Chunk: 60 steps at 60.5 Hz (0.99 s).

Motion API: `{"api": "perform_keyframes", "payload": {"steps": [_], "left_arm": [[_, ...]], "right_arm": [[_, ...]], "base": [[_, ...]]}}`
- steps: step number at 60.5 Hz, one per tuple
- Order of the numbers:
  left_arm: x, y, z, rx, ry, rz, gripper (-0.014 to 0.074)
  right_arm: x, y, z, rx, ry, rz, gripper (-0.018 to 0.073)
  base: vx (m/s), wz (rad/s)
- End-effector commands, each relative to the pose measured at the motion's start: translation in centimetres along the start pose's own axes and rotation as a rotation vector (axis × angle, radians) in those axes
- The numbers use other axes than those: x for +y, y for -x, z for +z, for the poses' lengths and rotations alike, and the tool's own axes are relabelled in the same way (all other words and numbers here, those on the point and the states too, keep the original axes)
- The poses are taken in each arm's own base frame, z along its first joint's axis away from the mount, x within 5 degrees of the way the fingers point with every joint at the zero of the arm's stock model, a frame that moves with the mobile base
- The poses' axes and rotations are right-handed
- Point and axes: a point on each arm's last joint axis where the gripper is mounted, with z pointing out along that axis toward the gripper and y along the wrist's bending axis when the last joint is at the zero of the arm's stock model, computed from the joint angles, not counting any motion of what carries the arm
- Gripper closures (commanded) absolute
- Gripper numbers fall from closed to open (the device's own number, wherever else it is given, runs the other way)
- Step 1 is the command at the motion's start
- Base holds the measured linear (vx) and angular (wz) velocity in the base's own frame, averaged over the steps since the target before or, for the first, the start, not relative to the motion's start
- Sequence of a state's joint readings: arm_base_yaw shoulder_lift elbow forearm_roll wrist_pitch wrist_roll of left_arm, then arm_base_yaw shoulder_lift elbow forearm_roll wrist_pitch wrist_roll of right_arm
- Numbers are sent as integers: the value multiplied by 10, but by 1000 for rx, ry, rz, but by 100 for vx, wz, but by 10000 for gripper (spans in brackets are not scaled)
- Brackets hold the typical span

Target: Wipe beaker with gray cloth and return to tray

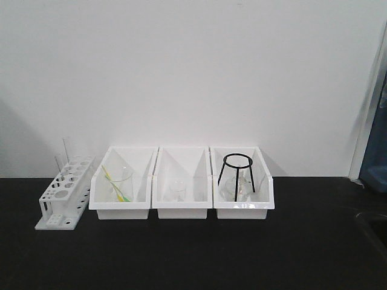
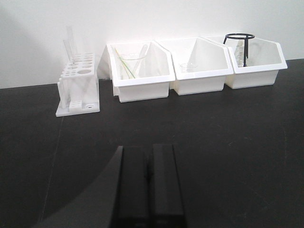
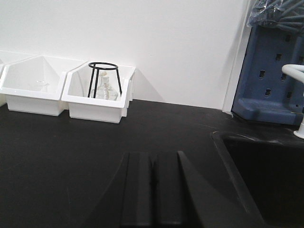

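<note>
Fingers together on both, the left gripper (image 2: pixel 149 151) faces the leftmost bin (image 2: pixel 142 88), its beaker (image 2: pixel 132 64) straight ahead, likely nearer it than the right gripper (image 3: pixel 152 157).

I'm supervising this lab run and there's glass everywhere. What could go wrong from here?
1. The beaker in the left bin holds leaning yellow-green rods; lifting it carelessly could tip them out.
2. That bin's tall walls leave little room, so a hand may knock the glass.
3. The sink opens right beside the right hand; a slipped beaker could drop in.
</note>
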<state>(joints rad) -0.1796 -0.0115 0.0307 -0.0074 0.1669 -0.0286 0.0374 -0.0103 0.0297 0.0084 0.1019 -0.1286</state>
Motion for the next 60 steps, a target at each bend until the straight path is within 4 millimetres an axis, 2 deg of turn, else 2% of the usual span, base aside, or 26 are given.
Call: {"api": "perform_keyframes", "payload": {"steps": [1, 40, 60], "left_arm": [[0, 11, -2, -104, -4, -14, 602], [0, 11, -2, -104, -4, -14, 602], [0, 11, -2, -104, -4, -14, 602]], "right_arm": [[0, 2, 0, -73, -12, -17, 564], [0, 2, 0, -73, -12, -17, 564], [0, 2, 0, -73, -12, -17, 564]], "base": [[0, 0], [0, 0], [-14, 2]]}}
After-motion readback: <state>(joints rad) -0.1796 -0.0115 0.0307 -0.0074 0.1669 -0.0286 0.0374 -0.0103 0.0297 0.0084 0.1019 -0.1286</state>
